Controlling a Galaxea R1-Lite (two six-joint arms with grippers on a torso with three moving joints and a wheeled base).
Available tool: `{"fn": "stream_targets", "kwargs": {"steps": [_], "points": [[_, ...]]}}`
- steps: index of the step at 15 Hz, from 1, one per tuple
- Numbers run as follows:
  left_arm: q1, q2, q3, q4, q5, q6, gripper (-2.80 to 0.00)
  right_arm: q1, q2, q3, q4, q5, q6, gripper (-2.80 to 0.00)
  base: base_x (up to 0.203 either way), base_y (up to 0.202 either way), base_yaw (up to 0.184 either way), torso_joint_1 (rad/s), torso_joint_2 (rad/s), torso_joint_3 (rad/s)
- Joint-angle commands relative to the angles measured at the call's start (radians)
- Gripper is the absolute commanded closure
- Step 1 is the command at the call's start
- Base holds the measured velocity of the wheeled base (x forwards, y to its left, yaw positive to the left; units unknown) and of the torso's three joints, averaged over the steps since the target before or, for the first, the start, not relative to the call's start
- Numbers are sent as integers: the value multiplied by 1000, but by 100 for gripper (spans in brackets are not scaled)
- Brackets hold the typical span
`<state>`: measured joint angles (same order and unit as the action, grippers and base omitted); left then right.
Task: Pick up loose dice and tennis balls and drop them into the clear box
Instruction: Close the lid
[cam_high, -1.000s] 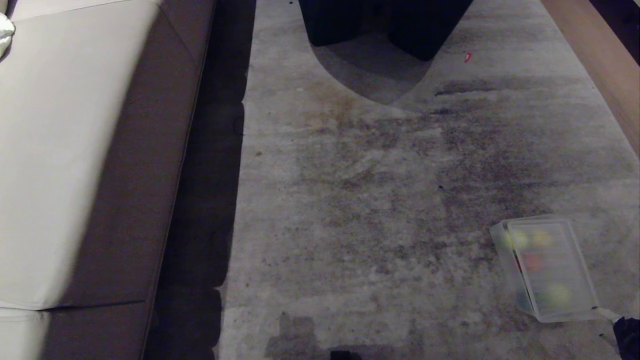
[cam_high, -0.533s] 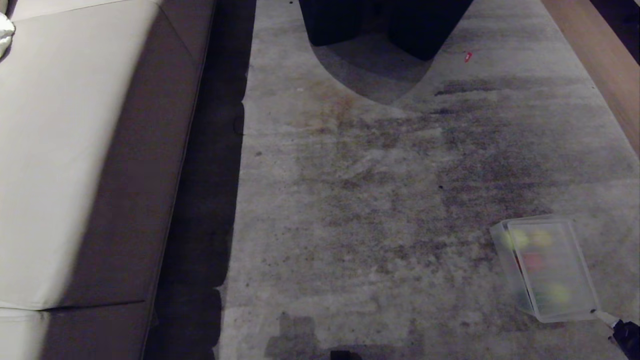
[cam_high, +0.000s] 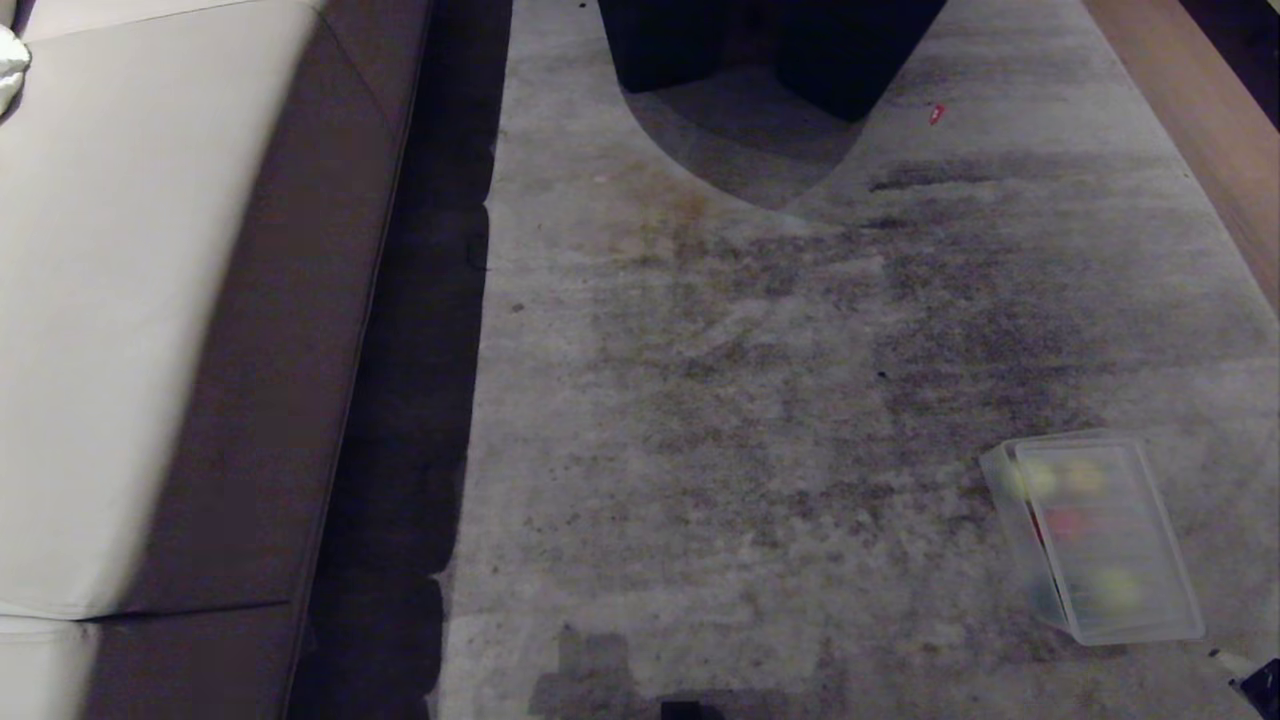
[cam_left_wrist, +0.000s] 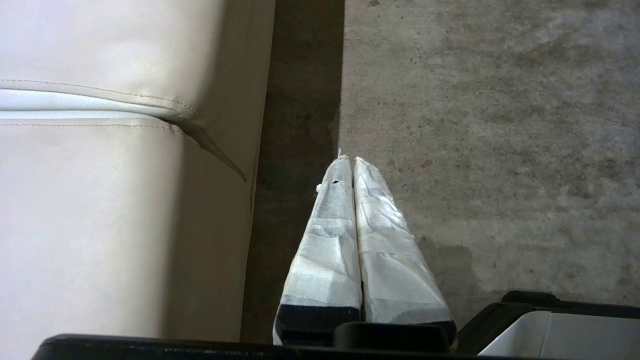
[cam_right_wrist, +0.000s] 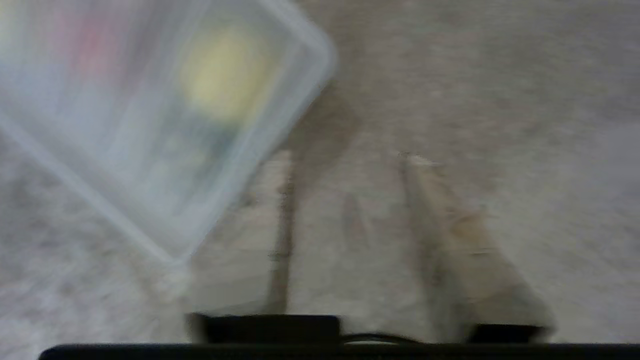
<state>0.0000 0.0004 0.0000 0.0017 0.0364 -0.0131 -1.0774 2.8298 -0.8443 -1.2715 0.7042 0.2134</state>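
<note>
The right claw (cam_right_wrist: 345, 160) hangs low over the grey floor (cam_high: 720, 420). Its two fingers stand apart with only bare floor between them, so it holds nothing. In the head view only a tip of it peeks in at the bottom right corner.

The clear box (cam_right_wrist: 150, 125) lies on the floor just beside the right claw, close to one finger and a bit ahead of it, but not touching. In the head view the clear box (cam_high: 1095, 535) sits a little up and to the left of that tip. Its long side runs away from the robot. A flat see-through lid seems to rest on top. Through it show soft blobs: yellow-green like the tennis balls (cam_high: 1112, 590), and a red one like one of the dice (cam_high: 1068, 522).

The left claw (cam_left_wrist: 350, 160) is pressed closed and empty, parked by the pale sofa (cam_left_wrist: 100, 175), well apart from the box. So the right arm is much nearer.

No loose dice or balls show on the floor. The picking up looks done.
</note>
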Motion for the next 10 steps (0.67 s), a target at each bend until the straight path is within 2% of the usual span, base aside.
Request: {"fn": "stream_targets", "kwargs": {"steps": [1, 4, 10], "points": [[0, 1, 2, 0, 0, -1, 0, 16, 14, -24, 18, -55, -13, 0, 0, 0, 0, 0, 0, 0], [0, 1, 2, 0, 0, -1, 0, 79, 32, -65, 53, -180, -44, 0, 0, 0, 0, 0, 0, 0], [0, 1, 2, 0, 0, -1, 0, 123, 42, -129, 29, -222, -43, 0, 0, 0, 0, 0, 0, 0]]}}
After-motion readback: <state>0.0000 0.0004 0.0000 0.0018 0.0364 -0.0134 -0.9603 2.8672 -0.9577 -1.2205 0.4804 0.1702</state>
